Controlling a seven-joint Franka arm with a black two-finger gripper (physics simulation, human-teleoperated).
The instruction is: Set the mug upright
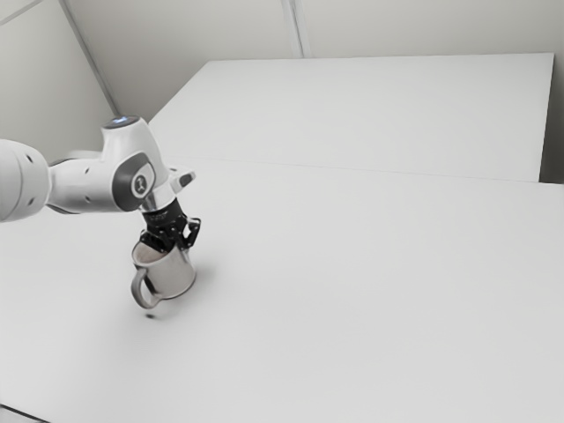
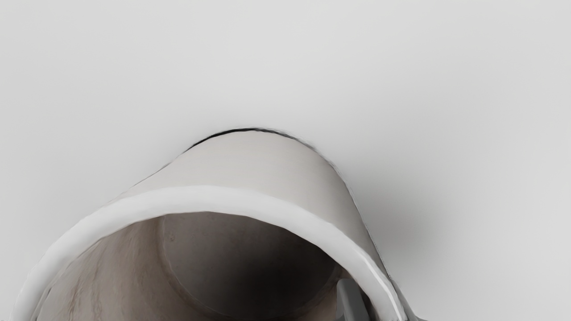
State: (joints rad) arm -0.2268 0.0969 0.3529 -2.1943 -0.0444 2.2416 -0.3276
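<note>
Well in from the far edge of the tabletop [image 1: 352, 291], toward the exterior view's left, your gripper [image 1: 181, 249] has its fingers nearly together, pinching the wall of the mug [image 1: 170, 277], which leans mouth-up, so levelling and release seem left.

A white robot arm [image 1: 84, 185] comes in from the left edge. Left of the middle, its black gripper [image 1: 180, 247] reaches down to the rim of a gray mug [image 1: 171, 277]. The mug leans, its open top facing up and its handle [image 1: 138, 289] toward the lower left.
</note>
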